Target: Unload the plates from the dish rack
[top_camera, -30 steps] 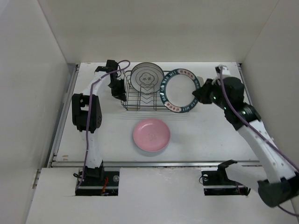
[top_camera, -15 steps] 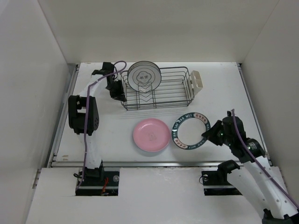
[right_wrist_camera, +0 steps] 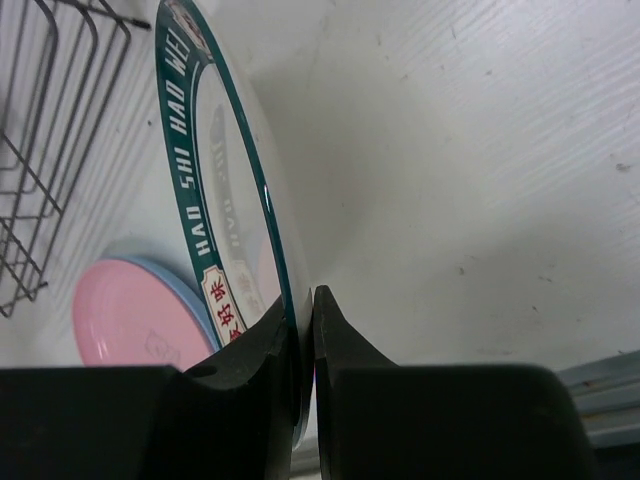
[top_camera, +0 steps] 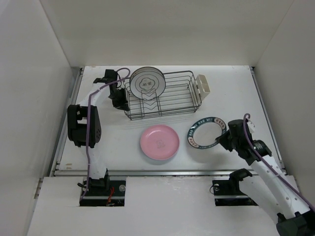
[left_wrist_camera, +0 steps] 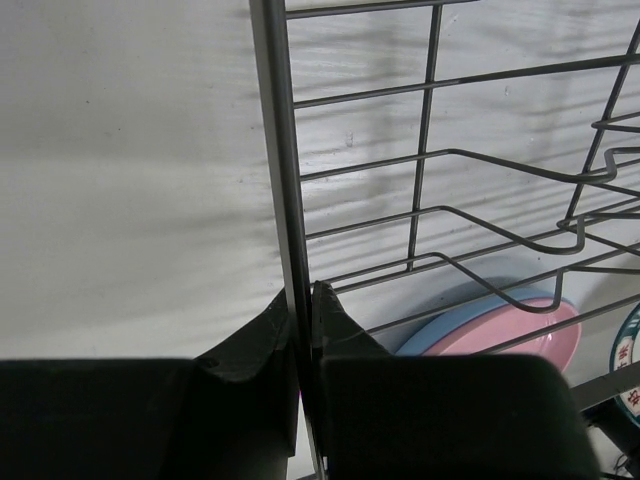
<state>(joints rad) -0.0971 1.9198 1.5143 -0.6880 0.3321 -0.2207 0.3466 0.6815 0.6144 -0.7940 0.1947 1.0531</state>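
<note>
The dark wire dish rack point(top_camera: 170, 93) stands at the back of the table. A white plate with a dark rim and centre pattern point(top_camera: 146, 84) stands upright in its left end. My left gripper point(top_camera: 119, 100) is shut on the rack's left end wire point(left_wrist_camera: 275, 150), which runs between its fingertips point(left_wrist_camera: 303, 300). The pink plate point(top_camera: 159, 142) lies on the blue plate point(left_wrist_camera: 440, 335) in front of the rack. My right gripper point(top_camera: 224, 139) is shut on the rim of the teal lettered plate point(top_camera: 205, 132), holding it tilted just right of the pink plate; it also shows in the right wrist view point(right_wrist_camera: 195, 170).
A cream plastic holder point(top_camera: 203, 84) is clipped on the rack's right end. White walls close in the table on the left, back and right. The table's front edge rail point(top_camera: 162, 172) runs just below the pink plate.
My right arm has carried the teal lettered plate from the rack's right end down to the front, beside the pink plate. The rack has shifted a little left with my left gripper.
</note>
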